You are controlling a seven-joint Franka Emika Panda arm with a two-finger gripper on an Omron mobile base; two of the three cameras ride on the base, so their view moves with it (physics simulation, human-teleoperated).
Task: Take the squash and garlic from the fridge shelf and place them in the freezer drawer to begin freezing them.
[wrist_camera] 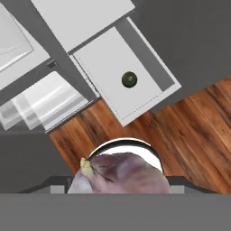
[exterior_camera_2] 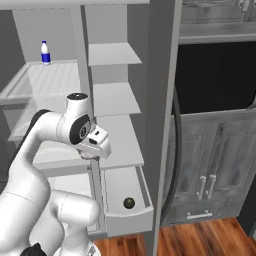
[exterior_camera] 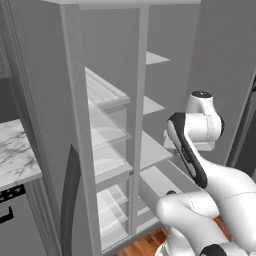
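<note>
Fingers (exterior_camera_2: 90,156) clenched on garlic (wrist_camera: 119,173), held high above open freezer drawer (exterior_camera_2: 146,192); squash (wrist_camera: 129,80) already inside; drawer lying below and ahead, clear of the shelves; release judged pending.

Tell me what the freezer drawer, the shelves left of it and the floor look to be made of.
Freezer drawer: likely matte plastic, opaque pale grey with thick plain walls and no shine. A small dark green squash sits in it.
Shelves: probably glass or clear plastic, since they are thin, translucent and overlapping layers show through.
Floor: wood planks, judging by the reddish-brown grain and board seams, with a slight sheen.
</note>
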